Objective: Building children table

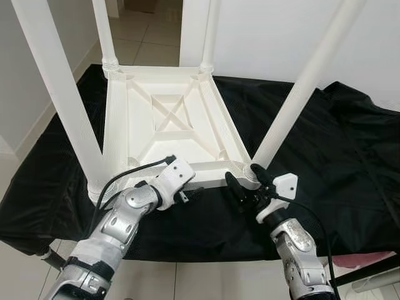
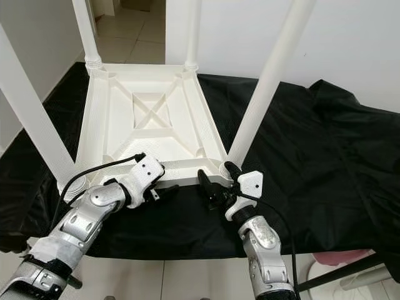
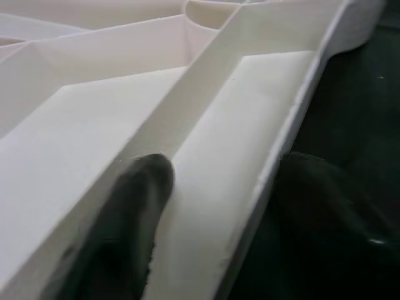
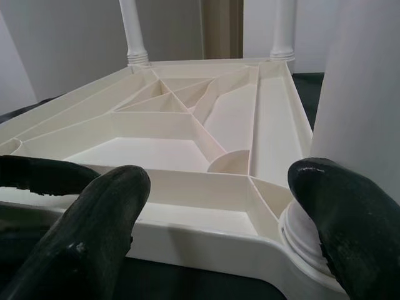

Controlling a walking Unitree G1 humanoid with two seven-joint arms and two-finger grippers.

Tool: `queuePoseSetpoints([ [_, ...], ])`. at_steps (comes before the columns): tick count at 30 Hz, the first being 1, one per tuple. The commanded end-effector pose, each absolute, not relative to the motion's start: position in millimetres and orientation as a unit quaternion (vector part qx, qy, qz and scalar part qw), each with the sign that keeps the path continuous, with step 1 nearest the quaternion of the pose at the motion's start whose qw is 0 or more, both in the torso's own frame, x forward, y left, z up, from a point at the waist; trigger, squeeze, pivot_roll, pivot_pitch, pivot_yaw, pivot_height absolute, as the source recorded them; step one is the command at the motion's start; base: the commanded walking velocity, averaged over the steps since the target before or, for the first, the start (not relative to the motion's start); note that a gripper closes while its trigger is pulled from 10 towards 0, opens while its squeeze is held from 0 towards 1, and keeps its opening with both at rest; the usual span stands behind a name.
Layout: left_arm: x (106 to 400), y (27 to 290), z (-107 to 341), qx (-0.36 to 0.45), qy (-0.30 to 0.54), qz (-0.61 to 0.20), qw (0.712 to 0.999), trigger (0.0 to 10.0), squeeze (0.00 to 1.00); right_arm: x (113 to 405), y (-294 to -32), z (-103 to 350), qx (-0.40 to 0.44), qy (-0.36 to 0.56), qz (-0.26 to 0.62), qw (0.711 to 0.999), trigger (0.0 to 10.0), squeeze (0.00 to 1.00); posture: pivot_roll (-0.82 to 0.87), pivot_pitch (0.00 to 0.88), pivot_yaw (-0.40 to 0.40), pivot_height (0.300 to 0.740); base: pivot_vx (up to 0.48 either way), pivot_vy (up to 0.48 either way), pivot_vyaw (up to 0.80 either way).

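The table (image 1: 164,125) is white plastic and lies upside down on a black cloth (image 1: 337,156); its underside faces up, a shallow tray of raised ribs with a square and a cross of ribs at the middle; four round white legs (image 1: 299,94) stand up from its corners, each seated in a ringed collar. The cloth covers a low surface, with pale floor tiles (image 1: 134,34) and a white wall (image 1: 294,31) beyond.

The left gripper (image 1: 195,192) is at the near edge of the table; in the left wrist view one black finger (image 3: 125,225) lies inside the rim against a rib and the other lies outside over the cloth, so the claw straddles the rim, though I cannot tell whether it clamps it. The right gripper (image 1: 249,182) is at the near right corner; its fingers (image 4: 94,225) are spread apart, one before the near edge, the other touching the collar of the near right leg.
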State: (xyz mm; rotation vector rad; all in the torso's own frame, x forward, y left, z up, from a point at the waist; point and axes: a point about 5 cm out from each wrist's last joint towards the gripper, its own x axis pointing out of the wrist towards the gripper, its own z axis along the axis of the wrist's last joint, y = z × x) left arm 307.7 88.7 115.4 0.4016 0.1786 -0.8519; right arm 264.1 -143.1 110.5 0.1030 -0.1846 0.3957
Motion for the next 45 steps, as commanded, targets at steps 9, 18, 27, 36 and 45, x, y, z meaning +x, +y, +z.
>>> queuePoseSetpoints([
  [9, 313.1, 101.0, 98.5, 0.183, 0.133, -0.346, 0.911, 0.0, 0.00, 267.1, -147.7, 108.1, 0.049, -0.087, 0.183, 0.978, 10.0, 0.00, -0.01, 0.007, -0.084, 0.740, 0.000, 0.000, 0.00],
  [18, 315.0, 104.6, 95.2, 0.192, 0.147, -0.328, 0.913, 0.0, 0.00, 269.8, -149.1, 108.2, 0.048, -0.087, 0.180, 0.979, 10.0, 0.00, -0.01, 0.004, -0.083, 0.740, 0.000, 0.000, 0.00],
  [27, 327.7, 116.2, 98.3, 0.197, 0.153, -0.251, 0.935, 0.0, 0.00, 273.1, -151.4, 109.2, 0.045, -0.089, 0.174, 0.980, 10.0, 0.00, -0.01, 0.003, -0.080, 0.740, 0.000, 0.000, 0.00],
  [36, 331.5, 131.8, 93.2, 0.180, 0.180, -0.140, 0.957, 0.0, 0.00, 276.0, -156.6, 111.8, 0.040, -0.094, 0.167, 0.981, 10.0, 0.00, -0.02, 0.000, -0.075, 0.740, 0.000, 0.000, 0.00],
  [45, 324.3, 134.7, 82.8, 0.175, 0.202, -0.092, 0.959, 0.0, 0.00, 275.6, -158.5, 111.0, 0.037, -0.093, 0.166, 0.981, 10.0, 0.00, -0.03, 0.003, -0.075, 0.740, 0.000, 0.000, 0.00],
])
